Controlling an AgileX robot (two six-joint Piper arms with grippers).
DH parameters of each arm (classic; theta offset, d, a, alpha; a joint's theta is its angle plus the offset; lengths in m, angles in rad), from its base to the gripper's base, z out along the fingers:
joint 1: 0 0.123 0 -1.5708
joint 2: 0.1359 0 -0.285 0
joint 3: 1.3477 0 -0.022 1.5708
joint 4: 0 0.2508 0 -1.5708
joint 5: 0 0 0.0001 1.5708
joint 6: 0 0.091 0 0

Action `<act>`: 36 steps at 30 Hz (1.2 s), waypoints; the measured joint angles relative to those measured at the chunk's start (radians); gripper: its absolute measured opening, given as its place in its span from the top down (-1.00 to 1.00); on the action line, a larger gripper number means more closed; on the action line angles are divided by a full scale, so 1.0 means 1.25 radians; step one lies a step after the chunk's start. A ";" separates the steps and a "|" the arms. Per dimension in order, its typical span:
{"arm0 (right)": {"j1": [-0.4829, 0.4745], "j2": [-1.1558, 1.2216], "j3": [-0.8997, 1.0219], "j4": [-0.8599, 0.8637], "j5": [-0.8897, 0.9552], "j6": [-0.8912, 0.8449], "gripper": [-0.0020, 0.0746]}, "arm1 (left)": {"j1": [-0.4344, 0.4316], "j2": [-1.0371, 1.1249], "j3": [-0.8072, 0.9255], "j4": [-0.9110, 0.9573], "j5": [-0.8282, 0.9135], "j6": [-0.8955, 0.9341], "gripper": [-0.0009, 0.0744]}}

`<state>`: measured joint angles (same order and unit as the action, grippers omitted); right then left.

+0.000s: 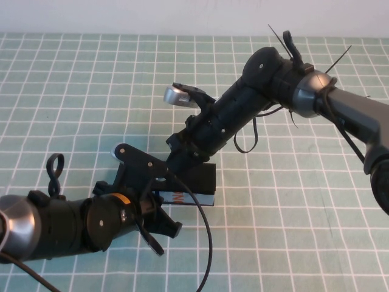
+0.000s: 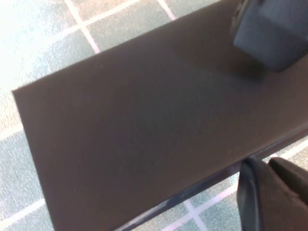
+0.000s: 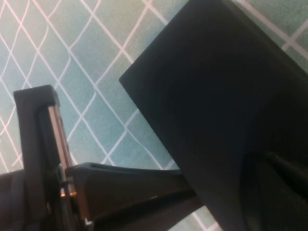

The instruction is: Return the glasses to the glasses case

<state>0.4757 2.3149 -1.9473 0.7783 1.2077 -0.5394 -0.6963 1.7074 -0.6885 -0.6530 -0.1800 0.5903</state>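
Glasses case (image 1: 197,182) sits closed at centre frame in your high view, a flat matte black lid over a light-blue printed front edge, on the green checked cloth (image 1: 73,91). Your left gripper (image 1: 159,182) hangs spread over its near-left corner, one finger (image 2: 269,33) above the lid. Your right gripper (image 1: 182,159) meets the far edge; whether it's clenched, you cannot tell

The desk (image 1: 73,91) wears a green cloth with a white grid. The glasses case (image 1: 200,177) is black with a light-blue front, apparently printed orange and dark blue. Both arms are black with silver joints.
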 joint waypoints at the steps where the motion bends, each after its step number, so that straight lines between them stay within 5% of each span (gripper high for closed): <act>1: 0.000 0.000 0.000 0.000 0.000 0.000 0.98 | 0.000 0.000 0.000 0.000 0.000 0.007 0.97; 12: 0.000 0.009 -0.005 0.005 0.001 -0.009 0.98 | 0.000 -0.018 0.000 0.003 0.042 0.046 0.97; 21: -0.033 -0.144 -0.076 -0.006 0.006 -0.036 0.98 | 0.000 -0.268 0.000 0.025 0.171 0.251 0.97; 29: -0.076 -0.332 -0.111 -0.025 0.018 -0.045 0.98 | 0.014 -0.533 -0.027 0.044 0.472 0.329 0.97; 36: -0.079 -0.492 -0.112 -0.023 0.036 -0.077 0.98 | 0.079 -0.574 -0.040 0.046 0.760 0.320 0.97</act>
<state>0.3773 1.7004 -2.0875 0.7495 1.2525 -0.6360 -0.5979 0.9903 -0.7382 -0.5950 0.7700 0.9899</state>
